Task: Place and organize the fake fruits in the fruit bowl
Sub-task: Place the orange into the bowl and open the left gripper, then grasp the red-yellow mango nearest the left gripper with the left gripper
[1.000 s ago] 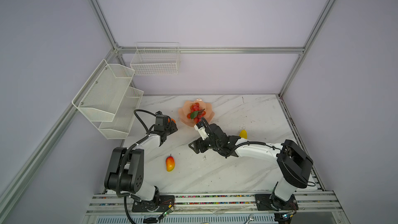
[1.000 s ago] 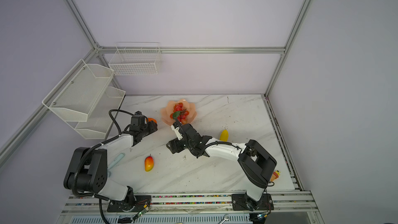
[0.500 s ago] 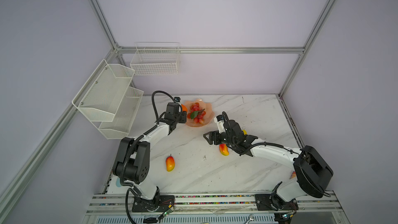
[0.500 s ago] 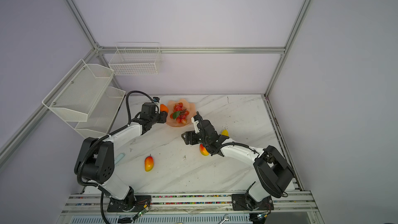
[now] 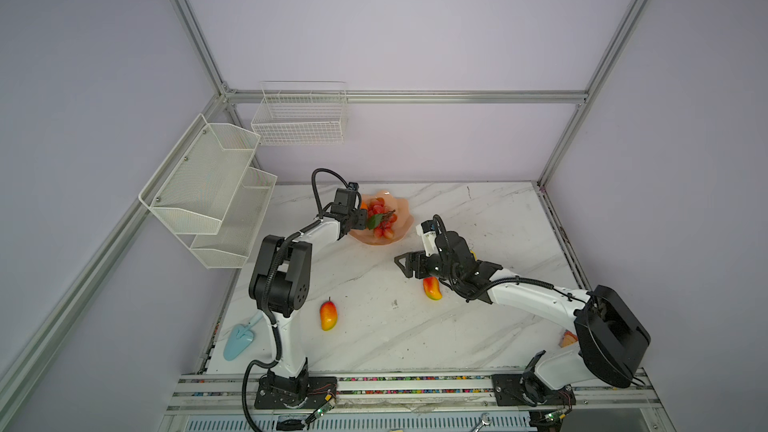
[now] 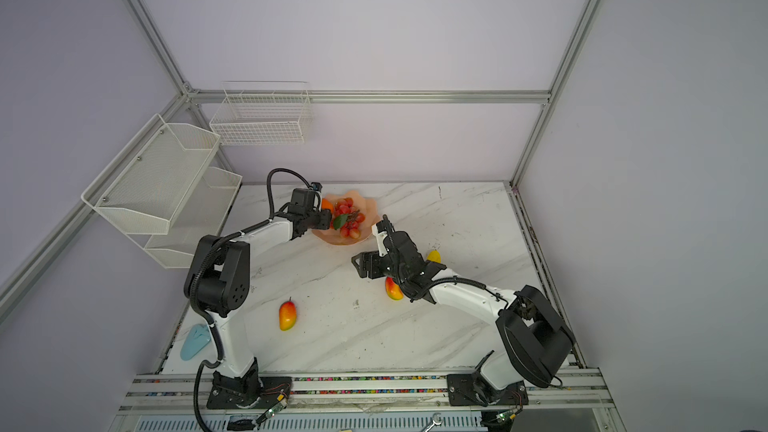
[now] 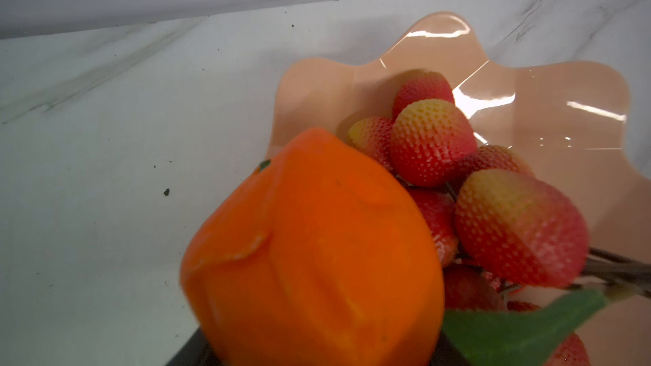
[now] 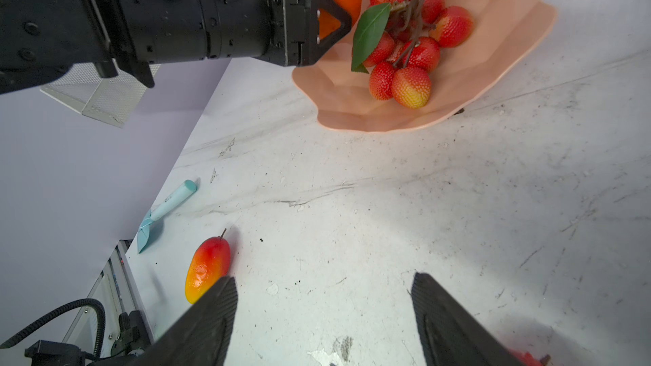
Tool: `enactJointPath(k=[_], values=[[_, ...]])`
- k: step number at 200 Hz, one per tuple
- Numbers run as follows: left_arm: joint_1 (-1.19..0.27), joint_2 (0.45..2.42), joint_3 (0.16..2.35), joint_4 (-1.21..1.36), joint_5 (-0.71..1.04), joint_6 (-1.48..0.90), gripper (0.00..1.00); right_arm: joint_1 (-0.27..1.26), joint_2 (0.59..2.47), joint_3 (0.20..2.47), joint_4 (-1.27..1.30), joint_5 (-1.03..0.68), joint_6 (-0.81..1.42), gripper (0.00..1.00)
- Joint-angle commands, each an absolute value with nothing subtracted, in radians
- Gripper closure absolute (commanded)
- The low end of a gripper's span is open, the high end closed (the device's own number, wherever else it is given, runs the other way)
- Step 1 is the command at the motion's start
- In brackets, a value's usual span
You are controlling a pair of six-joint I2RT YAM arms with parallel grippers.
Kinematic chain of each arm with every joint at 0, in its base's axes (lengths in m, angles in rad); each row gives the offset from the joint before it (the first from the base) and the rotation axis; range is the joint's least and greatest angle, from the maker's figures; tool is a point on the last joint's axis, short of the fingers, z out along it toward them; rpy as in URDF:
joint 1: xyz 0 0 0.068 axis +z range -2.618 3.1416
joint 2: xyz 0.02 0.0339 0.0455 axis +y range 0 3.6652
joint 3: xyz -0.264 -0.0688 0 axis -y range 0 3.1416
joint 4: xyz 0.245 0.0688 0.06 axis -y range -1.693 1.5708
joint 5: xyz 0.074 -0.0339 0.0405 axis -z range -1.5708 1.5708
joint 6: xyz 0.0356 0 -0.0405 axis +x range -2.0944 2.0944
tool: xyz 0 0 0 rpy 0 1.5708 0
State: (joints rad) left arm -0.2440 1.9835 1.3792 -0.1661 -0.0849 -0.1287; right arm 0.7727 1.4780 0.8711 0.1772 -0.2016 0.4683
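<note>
The orange (image 7: 313, 251) is grasped in the left jaws at the rim of the fruit bowl (image 7: 436, 22), just beside the berry cluster (image 7: 429, 142). It is judged that it should be carried over the bowl's bare floor and lowered before release, lest it roll off. The right jaws are released and empty above the bench (image 8: 387, 188), where a mango (image 5: 328, 315), another mango (image 5: 432, 288) and the yellow fruit (image 6: 434, 256) lie; no brand is legible, and a faint mark on the blue tool (image 8: 169, 202) cannot be read.

- left arm (image 5: 326, 229) and right arm (image 5: 536, 299): white shells, chunky black joint housings
- ribbed black cable (image 5: 314, 193) running off the left one
- left gripper (image 5: 362, 218) all black, triangle cut-out fingers (image 8: 308, 26), tiny screws
- right gripper (image 8: 322, 278) pads (image 8: 211, 318) finely ribbed
</note>
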Motion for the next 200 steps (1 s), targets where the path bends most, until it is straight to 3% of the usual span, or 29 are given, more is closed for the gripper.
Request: enactJointPath(k=[1, 123, 200], values=[[-0.248, 1.985, 1.482, -0.147, -0.077, -0.128, 0.51, 0.772, 1.460, 0.865, 0.198, -0.193, 0.489, 0.19], [-0.247, 1.951, 1.470, -0.140, -0.072, -0.113, 0.27, 0.773, 1.484, 0.901, 0.174, -0.196, 0.476, 0.18], [-0.249, 1.708, 1.308, -0.188, -0.081, -0.207, 0.25, 0.773, 1.513, 0.945, 0.157, -0.232, 0.414, 0.19]])
